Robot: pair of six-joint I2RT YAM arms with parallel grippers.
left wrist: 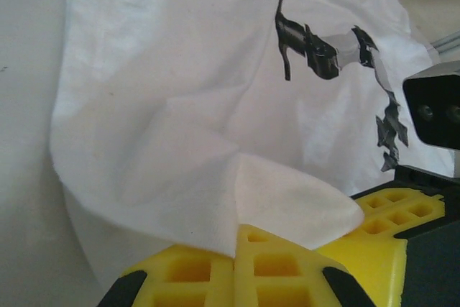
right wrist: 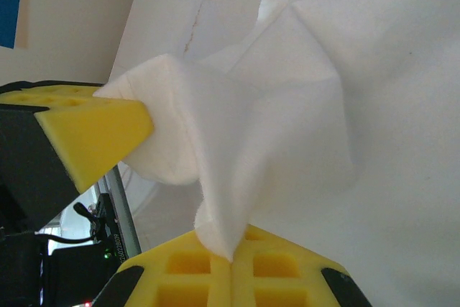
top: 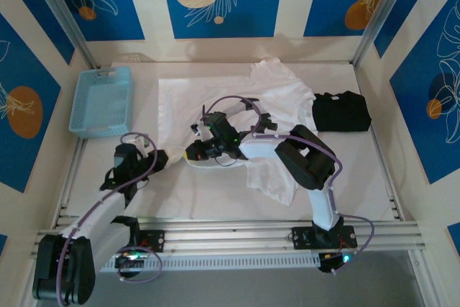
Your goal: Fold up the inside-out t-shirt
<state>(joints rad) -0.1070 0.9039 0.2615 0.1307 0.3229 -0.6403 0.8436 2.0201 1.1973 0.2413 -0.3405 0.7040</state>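
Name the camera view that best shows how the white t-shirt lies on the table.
Top external: it takes in most of the white t-shirt, spread over the table. The left wrist view gives a close fold with black print, pinched in shut jaws. The right wrist view gives a bunched edge, clamped likewise.

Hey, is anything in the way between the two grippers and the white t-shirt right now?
Nothing visible does. The left gripper and the right gripper are both shut on the t-shirt cloth, close together. The black folded garment lies off to its right, the blue basket far left.
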